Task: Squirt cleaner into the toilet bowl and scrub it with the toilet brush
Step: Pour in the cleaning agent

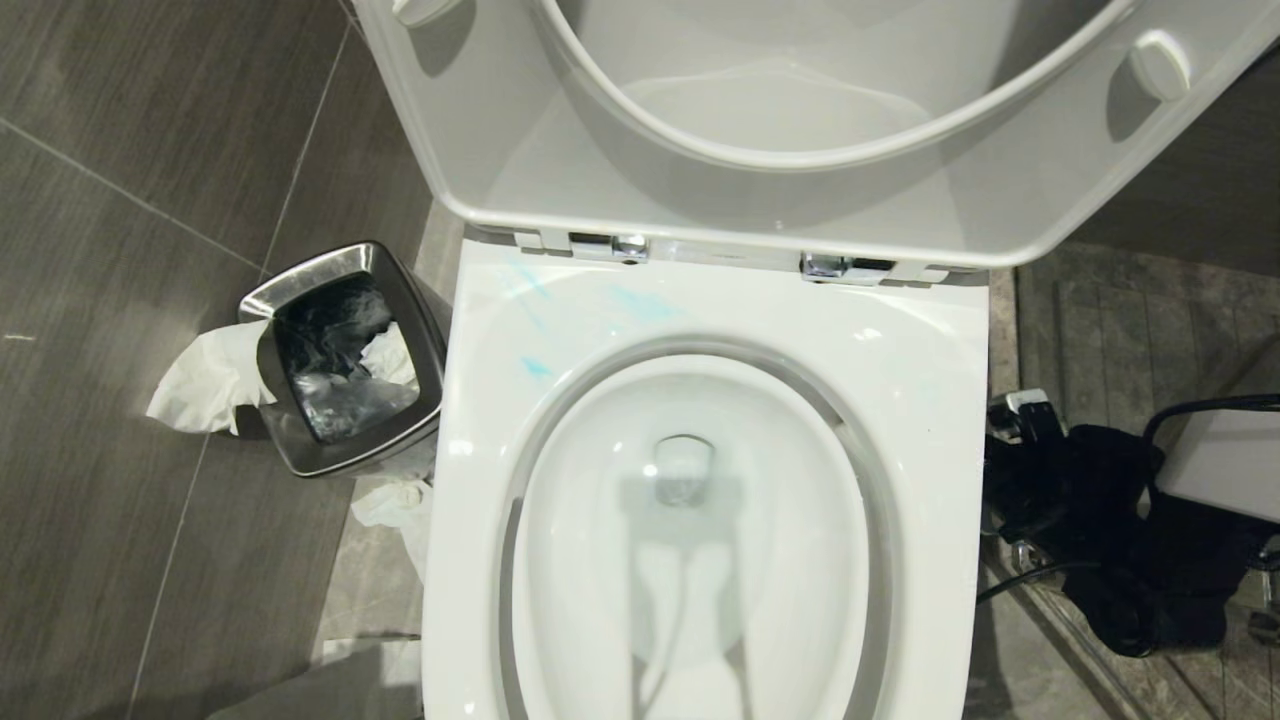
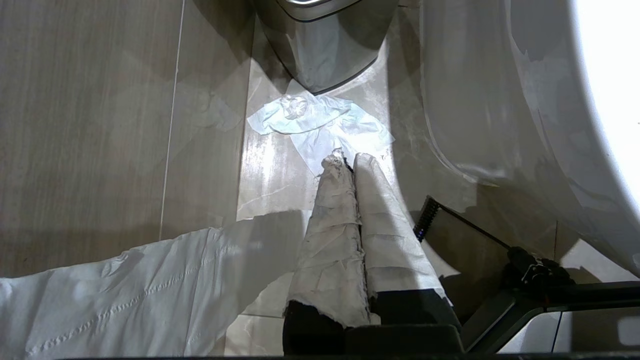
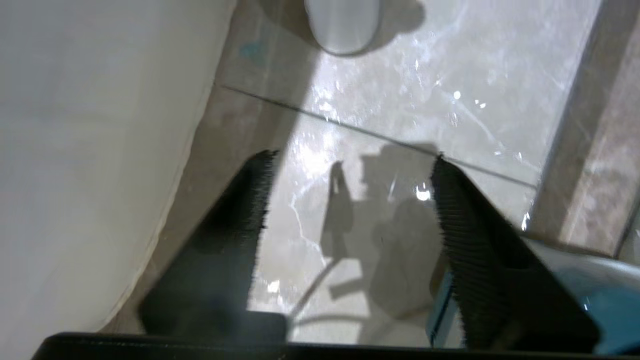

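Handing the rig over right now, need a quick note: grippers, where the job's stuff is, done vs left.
Left gripper: shut, tissue-wrapped fingers, parked low over the floor beside the steel waste bin, holding nothing.
Right gripper: open, empty, low over the floor to the right of the toilet bowl.
Cleaner: only faint turquoise smears on the rear left rim; water in the bowl looks untinted.
Toilet brush: looks to be the white rounded object on the floor ahead of the right gripper. A blue-topped object sits by the right finger, identity unclear.
Seat and lid are up.
Left: grasp the brush, scrub.
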Tool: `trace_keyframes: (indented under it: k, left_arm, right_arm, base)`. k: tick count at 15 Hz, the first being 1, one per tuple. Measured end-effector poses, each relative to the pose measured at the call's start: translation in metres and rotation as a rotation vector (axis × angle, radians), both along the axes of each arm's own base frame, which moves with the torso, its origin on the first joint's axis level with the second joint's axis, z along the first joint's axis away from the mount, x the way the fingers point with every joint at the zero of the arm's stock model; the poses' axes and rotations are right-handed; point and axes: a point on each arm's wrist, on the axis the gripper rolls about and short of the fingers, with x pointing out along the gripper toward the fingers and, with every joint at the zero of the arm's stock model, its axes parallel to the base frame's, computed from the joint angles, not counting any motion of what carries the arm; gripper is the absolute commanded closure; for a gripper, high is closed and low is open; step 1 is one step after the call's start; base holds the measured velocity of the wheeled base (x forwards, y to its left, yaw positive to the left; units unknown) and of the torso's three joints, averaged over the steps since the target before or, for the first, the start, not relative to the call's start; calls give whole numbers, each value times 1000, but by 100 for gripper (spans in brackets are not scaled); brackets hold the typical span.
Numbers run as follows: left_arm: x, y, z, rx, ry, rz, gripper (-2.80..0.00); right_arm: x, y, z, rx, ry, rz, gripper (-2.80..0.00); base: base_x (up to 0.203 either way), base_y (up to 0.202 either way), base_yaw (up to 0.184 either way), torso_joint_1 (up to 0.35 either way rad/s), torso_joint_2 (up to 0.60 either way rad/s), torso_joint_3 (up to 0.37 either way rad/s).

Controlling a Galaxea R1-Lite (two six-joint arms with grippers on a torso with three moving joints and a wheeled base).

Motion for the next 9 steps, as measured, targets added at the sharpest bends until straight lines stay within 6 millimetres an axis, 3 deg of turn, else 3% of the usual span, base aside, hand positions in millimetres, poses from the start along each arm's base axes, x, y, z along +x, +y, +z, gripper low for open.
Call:
trace_keyframes:
  k: [9]
  left_arm:
    - [0, 0, 0, 0, 0, 0, 0]
  right_arm:
    - [19, 1, 3, 1, -58, 4, -280]
  base:
    - [0, 0, 0, 0, 0, 0]
